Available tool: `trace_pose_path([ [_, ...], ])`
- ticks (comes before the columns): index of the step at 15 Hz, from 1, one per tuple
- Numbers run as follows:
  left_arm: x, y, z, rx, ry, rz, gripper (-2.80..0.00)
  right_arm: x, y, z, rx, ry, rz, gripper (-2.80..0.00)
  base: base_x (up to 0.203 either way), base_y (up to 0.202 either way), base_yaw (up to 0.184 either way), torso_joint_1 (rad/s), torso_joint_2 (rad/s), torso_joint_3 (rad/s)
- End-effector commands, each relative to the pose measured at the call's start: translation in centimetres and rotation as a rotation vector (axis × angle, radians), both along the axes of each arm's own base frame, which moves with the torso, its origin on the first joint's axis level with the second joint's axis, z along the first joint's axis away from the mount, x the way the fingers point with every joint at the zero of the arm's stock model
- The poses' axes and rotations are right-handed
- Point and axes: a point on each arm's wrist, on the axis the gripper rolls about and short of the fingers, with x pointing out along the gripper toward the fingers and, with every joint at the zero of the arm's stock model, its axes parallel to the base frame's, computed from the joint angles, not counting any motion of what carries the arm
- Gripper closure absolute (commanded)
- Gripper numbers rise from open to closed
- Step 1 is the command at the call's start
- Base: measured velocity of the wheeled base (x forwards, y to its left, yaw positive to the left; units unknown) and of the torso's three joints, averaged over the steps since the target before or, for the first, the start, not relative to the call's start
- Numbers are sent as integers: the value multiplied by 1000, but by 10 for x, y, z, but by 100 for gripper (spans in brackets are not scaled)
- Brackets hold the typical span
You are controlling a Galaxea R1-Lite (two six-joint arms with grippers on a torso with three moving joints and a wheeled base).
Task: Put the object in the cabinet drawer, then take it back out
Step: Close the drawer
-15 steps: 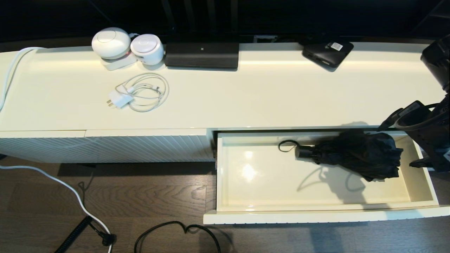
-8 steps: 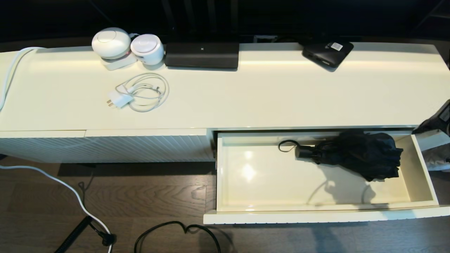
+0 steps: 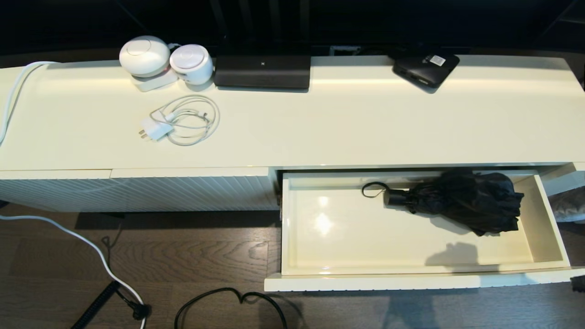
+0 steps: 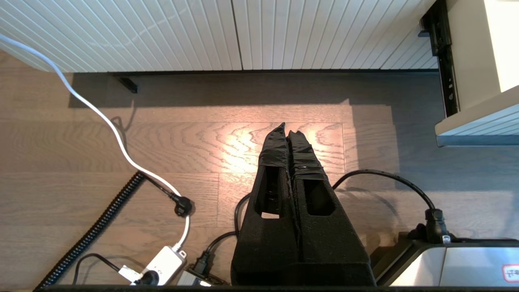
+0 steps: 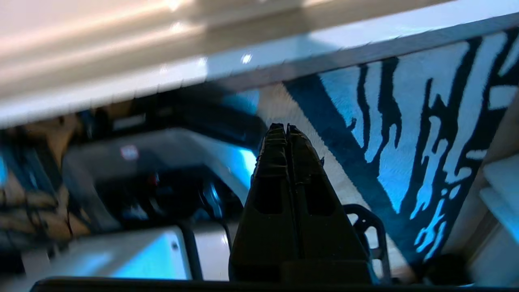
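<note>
umbrella (image 3: 461, 200) lying in open drawer (image 3: 550, 228), toward 2 o'clock inside, handle pointing 9 | right gripper (image 5: 287, 129) pinched closed, empty, low beside cabinet | left gripper (image 4: 287, 129) closed, parked over floor | likely next: closing drawer squarely, pushing its front evenly

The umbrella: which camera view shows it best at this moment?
The head view shows it best: the whole umbrella lies in the open drawer, handle toward the robot's left. The left wrist view shows only the drawer's corner and the floor; the right wrist view shows no umbrella at all.
</note>
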Motion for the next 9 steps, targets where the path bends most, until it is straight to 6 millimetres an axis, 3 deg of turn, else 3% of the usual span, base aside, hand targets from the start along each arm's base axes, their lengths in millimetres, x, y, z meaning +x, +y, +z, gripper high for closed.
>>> trace_pose_path([
  [1,0,0,0,0,-1,1,0,-25,-6,-5,1,-20,176,0,0,0,0,0,0,0],
  [5,0,0,0,0,0,1,0,-35,-4,-30,46,65,458,0,0,0,0,0,0,0],
  [9,0,0,0,0,-1,0,0,-19,4,-45,82,160,562,0,0,0,0,0,0,0],
])
